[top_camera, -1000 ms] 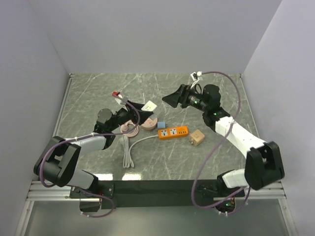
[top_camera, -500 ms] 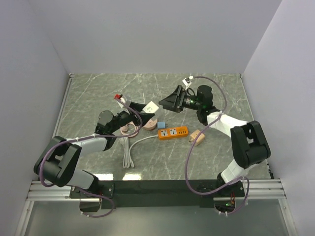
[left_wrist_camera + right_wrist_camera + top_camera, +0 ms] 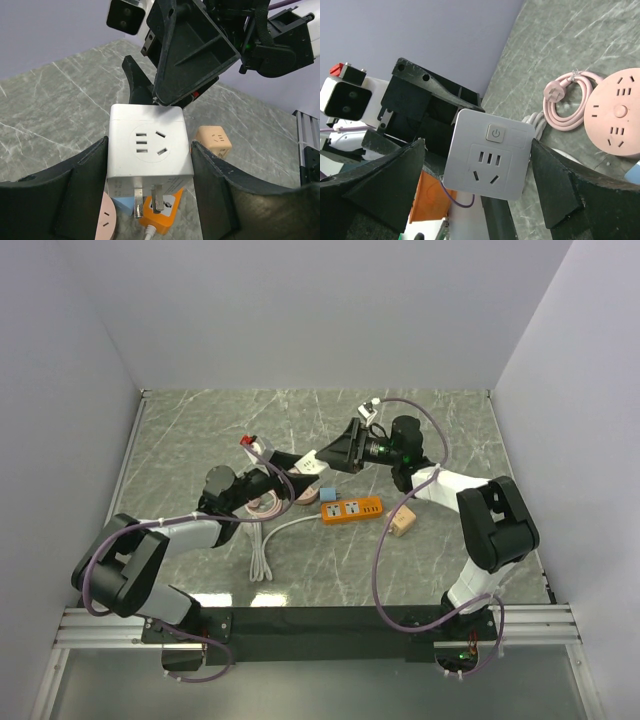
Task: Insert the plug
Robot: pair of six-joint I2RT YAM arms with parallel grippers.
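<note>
My left gripper (image 3: 150, 167) is shut on the plug (image 3: 150, 142), a white cube adapter with a socket face on top and two metal prongs pointing down. It hangs above the orange power strip (image 3: 161, 212) (image 3: 351, 509). My right gripper (image 3: 477, 170) (image 3: 328, 454) is open and straddles the same plug (image 3: 490, 155). Its right finger (image 3: 565, 185) is close to the cube's edge, and a gap shows on the left side. In the top view the two grippers meet left of the strip, and the plug is plainly visible between them.
On the marble table (image 3: 200, 430) lie a pink round socket (image 3: 300, 495) with its coiled pink cord (image 3: 567, 97), a small blue cube (image 3: 326, 494), a tan cube adapter (image 3: 402, 521) (image 3: 213, 141) and the strip's white cable (image 3: 262, 550). Grey walls enclose three sides.
My right gripper has swung left and closed in on the left gripper, and its open fingers now flank the plug. The left gripper has shifted slightly right with the plug.
</note>
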